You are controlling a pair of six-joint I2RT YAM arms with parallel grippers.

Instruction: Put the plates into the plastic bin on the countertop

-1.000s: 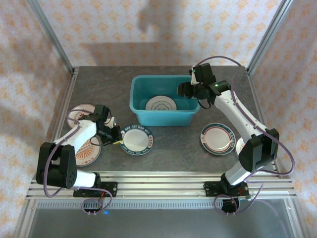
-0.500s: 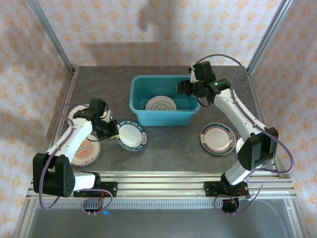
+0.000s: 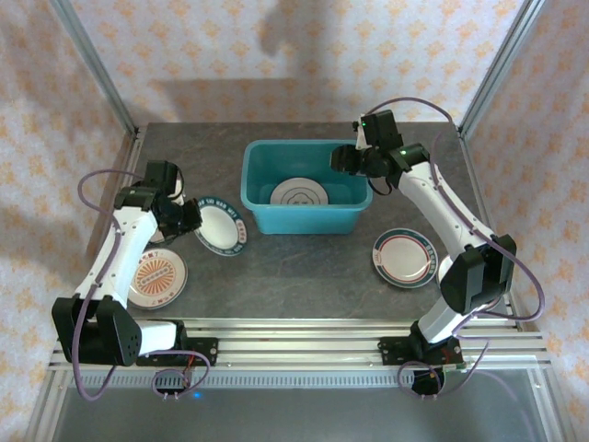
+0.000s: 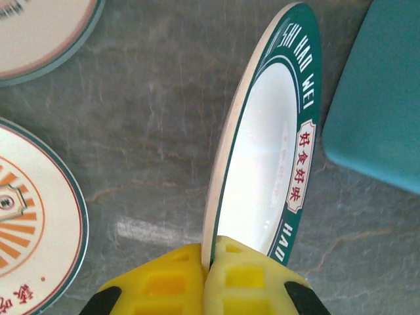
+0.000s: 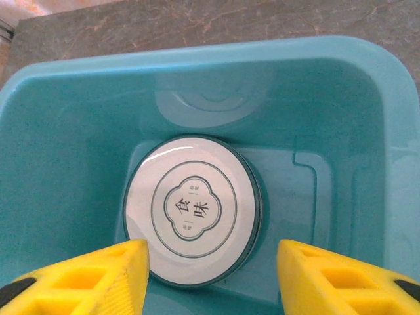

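Because the left gripper point(image 4: 209, 262) is clamped tight on only the near rim of the green-rimmed plate point(image 4: 269, 144), we treat slip as the main hazard: the plate's weight hangs out beyond the grip, so a quick swing could let it pivot or drop onto the countertop point(image 4: 151, 118). The plate appears lifted off that surface, just left of the plastic bin point(image 4: 377, 98), and we judge that a low approach would drive its far edge into the bin wall. The right gripper point(image 5: 213, 279) hangs about half open over the bin's interior, holding nothing, above a white plate point(image 5: 191, 209) lying flat on the bin floor; the two arms could meet there, and a steep release could chip that plate. In the left wrist view the held plate stands tilted on edge, its long axis running straight out from the grip, far end just beside the bin, white face turned toward the bin
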